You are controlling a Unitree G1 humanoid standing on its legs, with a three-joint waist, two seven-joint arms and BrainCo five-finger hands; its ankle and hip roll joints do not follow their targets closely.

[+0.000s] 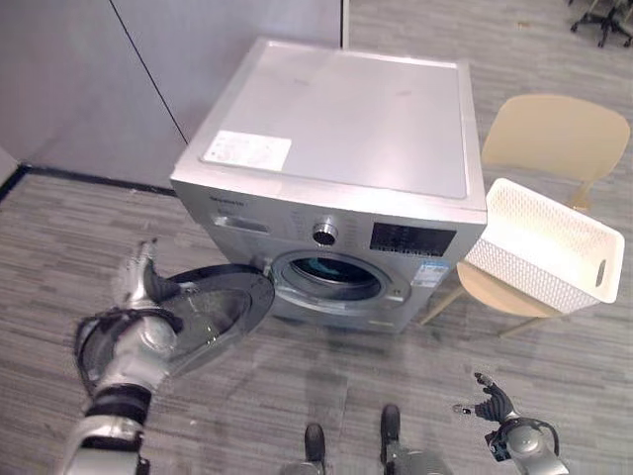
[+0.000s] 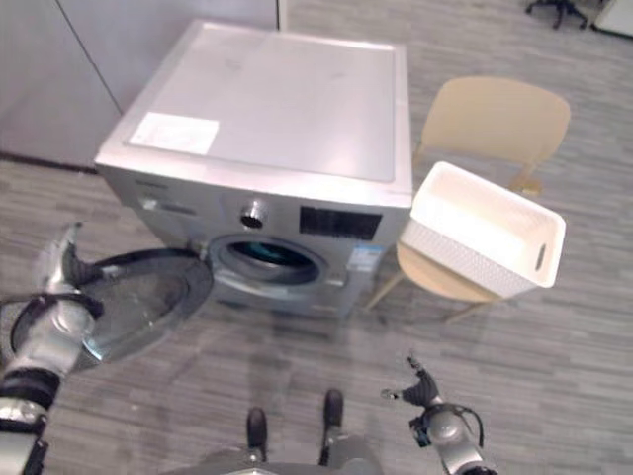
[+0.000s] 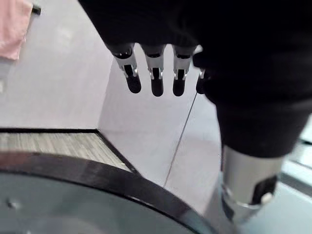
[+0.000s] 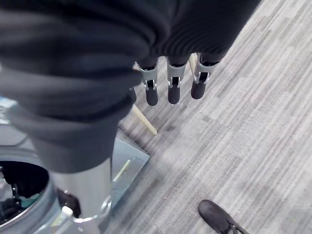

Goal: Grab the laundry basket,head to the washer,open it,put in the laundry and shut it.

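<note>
The silver front-loading washer [image 1: 336, 129] stands ahead with its round door [image 1: 213, 312] swung wide open to the left. Dark and teal laundry shows inside the drum [image 1: 324, 269]. My left hand [image 1: 138, 282] is at the door's outer edge, fingers [image 3: 156, 83] straight above the dark rim [image 3: 97, 175]; contact with the door cannot be told. The white perforated laundry basket [image 1: 544, 247] rests tilted on a beige chair [image 1: 559, 134] right of the washer. My right hand [image 1: 495, 404] hangs low at the lower right, open and holding nothing, its fingers [image 4: 170, 87] straight over the carpet.
Grey wall panels [image 1: 89, 79] stand behind and left of the washer. The chair's wooden leg [image 4: 144, 119] slants down beside the washer's corner. An office chair base [image 1: 603, 15] sits far back right. A pink cloth [image 3: 12, 24] hangs by the wall.
</note>
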